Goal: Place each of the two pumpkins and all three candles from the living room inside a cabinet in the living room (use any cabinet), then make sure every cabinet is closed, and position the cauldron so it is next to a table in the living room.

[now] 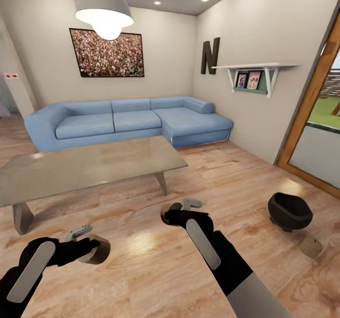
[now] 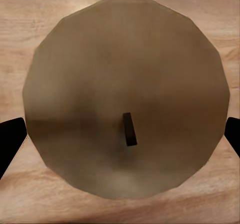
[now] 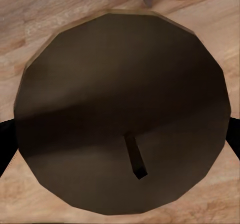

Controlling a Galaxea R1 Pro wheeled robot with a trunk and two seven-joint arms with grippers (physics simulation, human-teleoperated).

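Between each tool's fingers, left tool [image 1: 87,247] and right tool [image 1: 177,212], sits a candle [image 2: 125,97].

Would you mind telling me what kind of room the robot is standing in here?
It looks like a living room: a blue corner sofa against the far wall, a low coffee table on the wood floor before it, and a framed picture hanging above.

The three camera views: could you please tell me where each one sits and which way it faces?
Head view: high on the robot, facing forward and down over the table, sofa and cauldron; both arms show.
Left wrist view: looks along the jaws onto a candle held between dark fingers.
Right wrist view: likewise, onto another candle.
Shared: both held candles also appear in the head view.
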